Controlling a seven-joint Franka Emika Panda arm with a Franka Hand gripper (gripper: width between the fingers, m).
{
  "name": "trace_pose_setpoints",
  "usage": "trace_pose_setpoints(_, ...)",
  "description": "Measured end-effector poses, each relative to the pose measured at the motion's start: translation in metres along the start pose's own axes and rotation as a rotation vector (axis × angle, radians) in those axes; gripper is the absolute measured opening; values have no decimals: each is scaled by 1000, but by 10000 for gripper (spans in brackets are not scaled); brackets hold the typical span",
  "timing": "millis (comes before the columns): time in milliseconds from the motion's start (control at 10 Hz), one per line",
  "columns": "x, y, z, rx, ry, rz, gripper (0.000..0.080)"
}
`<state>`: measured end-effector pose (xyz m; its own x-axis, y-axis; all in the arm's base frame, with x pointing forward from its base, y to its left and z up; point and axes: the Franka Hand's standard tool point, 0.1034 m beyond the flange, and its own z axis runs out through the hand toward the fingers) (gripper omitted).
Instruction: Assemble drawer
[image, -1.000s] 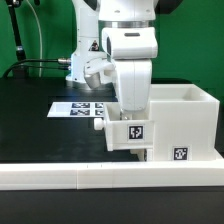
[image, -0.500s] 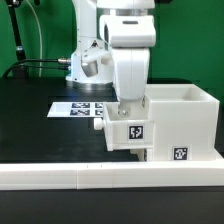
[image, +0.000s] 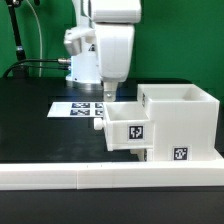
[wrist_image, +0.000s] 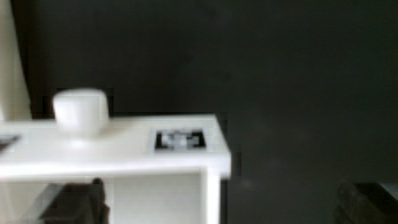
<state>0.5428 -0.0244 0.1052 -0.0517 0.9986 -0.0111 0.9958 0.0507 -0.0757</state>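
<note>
The white cube-like housing (image: 186, 118) stands at the exterior view's right, tag on its front. One shallow tray (image: 130, 131) sticks out of its left side, with a tag on the front and a knob (image: 97, 124). My gripper (image: 108, 94) hangs just above the tray's far left corner, apart from it. In the wrist view the tray (wrist_image: 125, 160), its knob (wrist_image: 80, 108) and a tag (wrist_image: 180, 141) lie below my gripper (wrist_image: 222, 205). The dark fingertips (wrist_image: 71, 205) stand wide apart and hold nothing. The second tray is shut below the open one.
The marker board (image: 76, 108) lies flat on the black table behind the tray. The long white border rail (image: 100, 176) runs along the front edge. The robot's base (image: 82, 62) and a cable stand at the back left.
My gripper has risen off the tray and shifted toward the exterior view's left. The tray and housing have stayed in place.
</note>
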Motion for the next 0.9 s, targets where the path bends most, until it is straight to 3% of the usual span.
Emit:
trace_pose_setpoints(300,-30,-9,28,44,20,-32,649)
trace_pose_setpoints(600,-36,-10,29,44,26,-27,649)
trace_pose_setpoints(900,-53,-6,33,54,180,-30,649)
